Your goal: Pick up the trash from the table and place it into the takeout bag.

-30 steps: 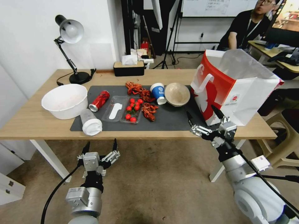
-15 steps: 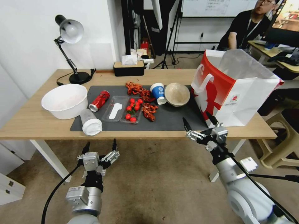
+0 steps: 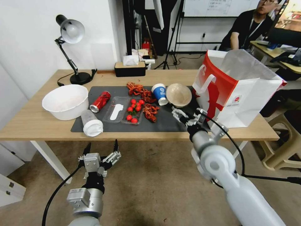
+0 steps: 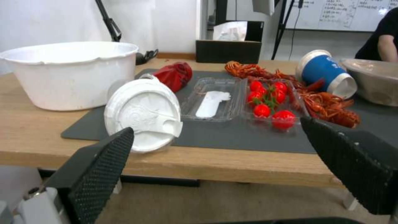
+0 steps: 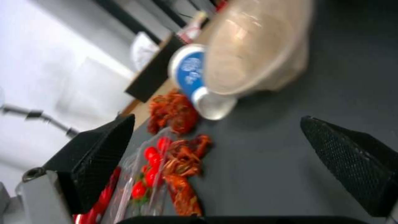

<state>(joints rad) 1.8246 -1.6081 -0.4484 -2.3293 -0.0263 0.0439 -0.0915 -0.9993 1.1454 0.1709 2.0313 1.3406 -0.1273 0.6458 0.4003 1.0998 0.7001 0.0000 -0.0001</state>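
- Light wood table (image 3: 34, 121) carries a dark grey mat (image 3: 169, 121) along its near edge, with the trash spread across it.
- Right end effector (image 3: 185, 115) hangs over the mat near the table's front edge, fingers spread apart and gripping nothing, just in front of the beige bowl (image 3: 178, 94).
- In the right wrist view the bowl (image 5: 257, 46) lies tilted against the blue-white paper cup (image 5: 188, 73), which lies on its side.
- The takeout bag (image 3: 250, 94) stands upright at the table's right end, mouth open, just beside the bowl.
- Red drink can (image 3: 100, 101) lies on its side on the mat's left part; the clear cup with white lid (image 3: 91, 123) lies near the front edge, lid facing the robot.
- Left end effector (image 3: 100, 150) waits below the table's front edge, fingers wide apart and empty; its wrist view faces the cup's lid (image 4: 143, 116).
- A white tub (image 3: 65, 102) sits near the table's left end.
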